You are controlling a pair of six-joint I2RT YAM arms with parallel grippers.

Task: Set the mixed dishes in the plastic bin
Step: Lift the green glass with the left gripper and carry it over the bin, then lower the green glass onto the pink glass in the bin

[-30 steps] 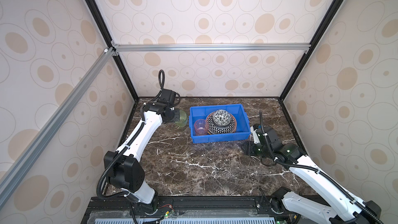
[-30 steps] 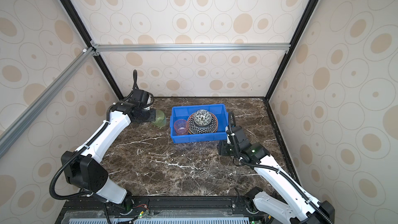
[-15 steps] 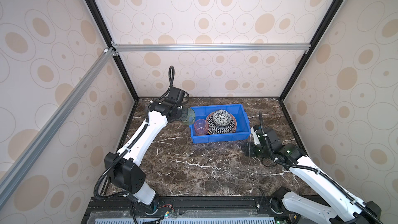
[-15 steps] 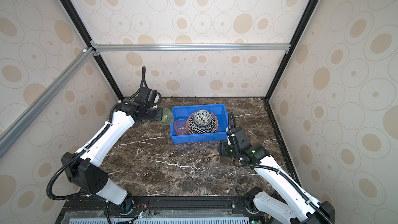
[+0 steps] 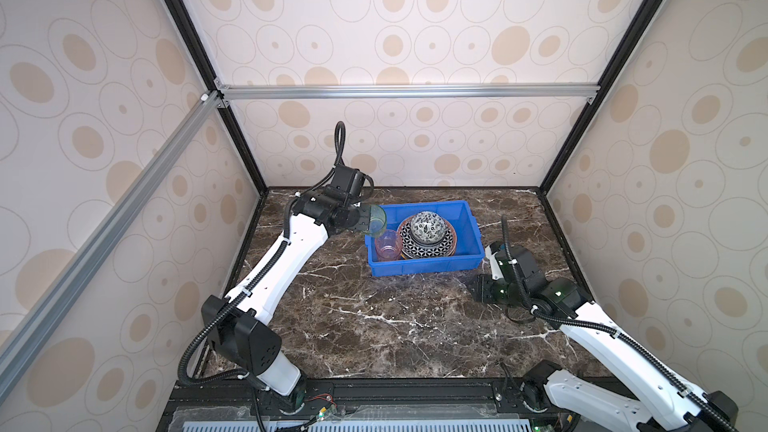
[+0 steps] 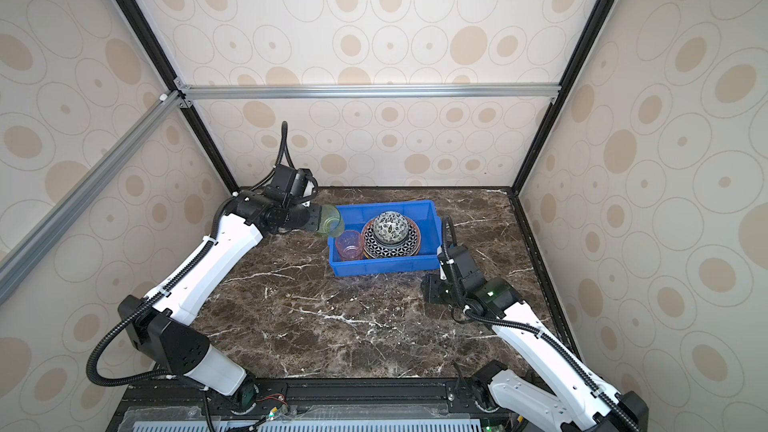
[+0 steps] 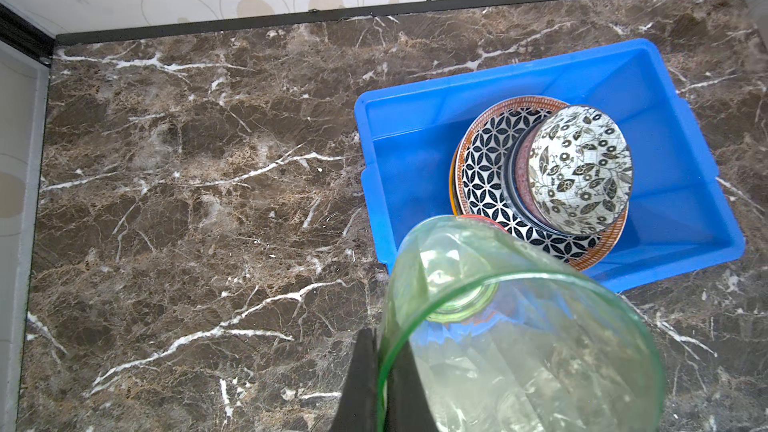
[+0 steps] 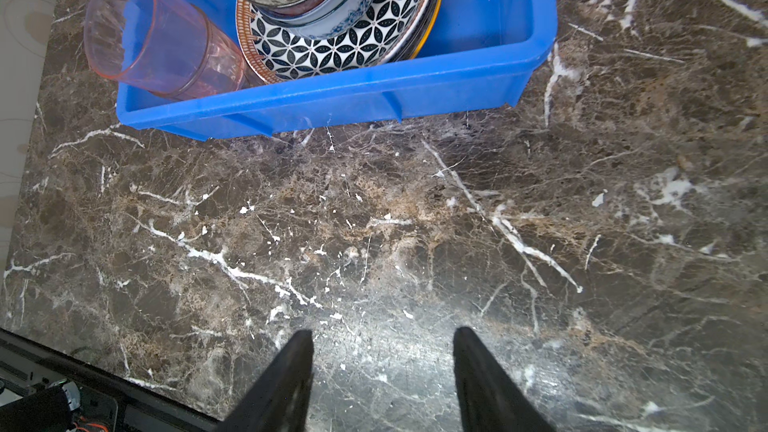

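Translucent green cup [image 7: 519, 326] looks light, thin and slippery, so the left gripper [image 7: 380, 351] pinches its rim wall, while the right gripper [image 8: 382, 338] hangs part-open, empty.

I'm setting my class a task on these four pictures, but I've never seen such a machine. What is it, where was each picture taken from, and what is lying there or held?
It is a robot with two arms, each ending in a two-fingered tool. Two pictures look down from overhead; two come from cameras on the wrists. On the marble table stands a blue plastic bin holding a pink cup, stacked patterned plates and a black-white bowl on top. The left tool pinches a green cup by its rim at the bin's end nearest that arm. The right tool is open and empty.
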